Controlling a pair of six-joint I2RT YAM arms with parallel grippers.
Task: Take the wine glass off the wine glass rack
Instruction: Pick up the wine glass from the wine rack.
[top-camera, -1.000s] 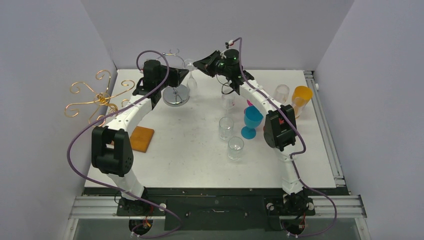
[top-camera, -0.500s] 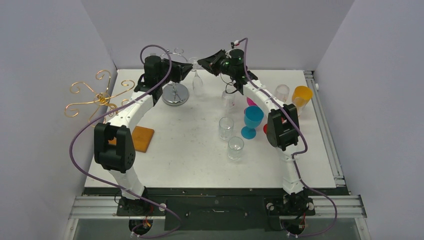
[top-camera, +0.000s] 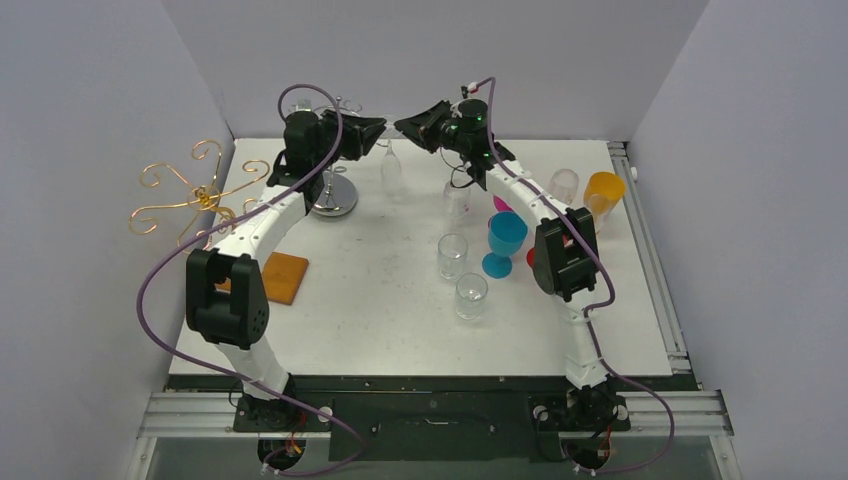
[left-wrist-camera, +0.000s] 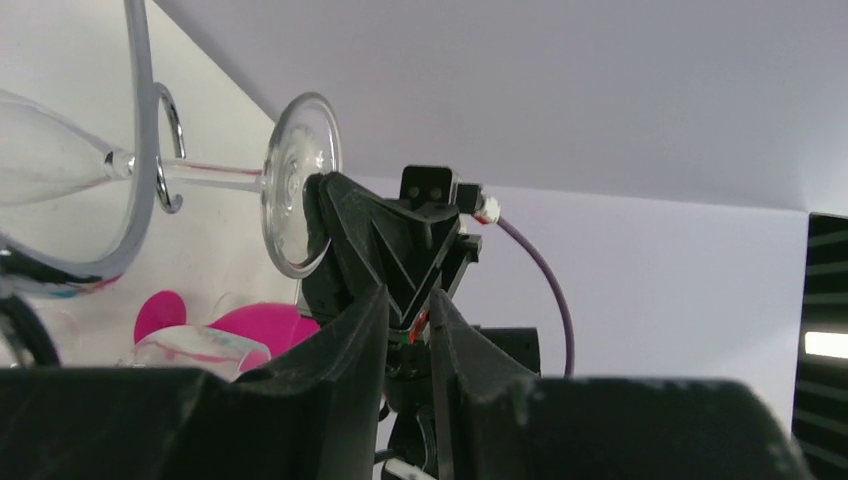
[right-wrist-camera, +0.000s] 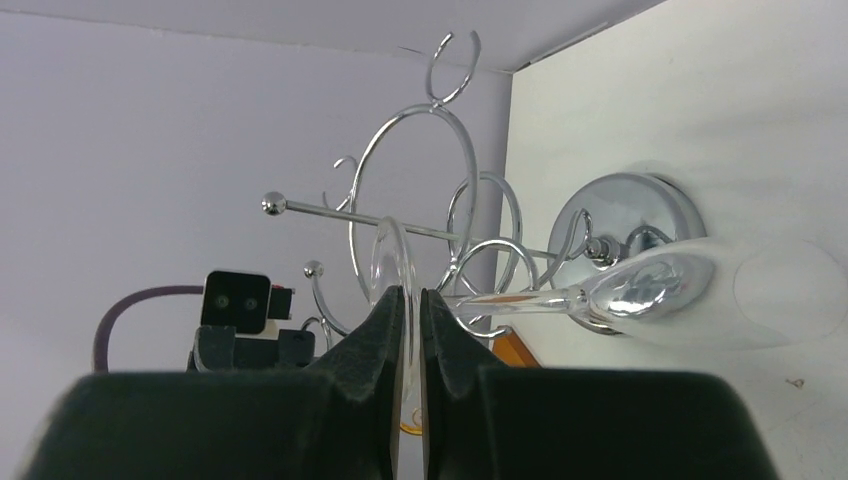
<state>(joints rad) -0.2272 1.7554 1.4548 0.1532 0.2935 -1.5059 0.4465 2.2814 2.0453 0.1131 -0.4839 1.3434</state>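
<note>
A clear wine glass hangs bowl-down beside the silver wire rack at the back of the table. In the right wrist view my right gripper is shut on the glass's round foot; the stem and bowl reach right, in front of the rack's loops. In the left wrist view the foot is outside a rack hook that the stem still passes through. My left gripper is nearly shut with nothing between its fingers. It faces the right gripper from the rack side.
A gold wire rack stands at the table's left edge, with an orange square pad near it. Two clear tumblers, a blue goblet, a pink cup, a clear cup and an orange cup stand right of centre.
The glass swung from tilted to hanging straight down and shifted slightly right. The silver rack's base slid left. My left gripper rose a little toward the back wall.
</note>
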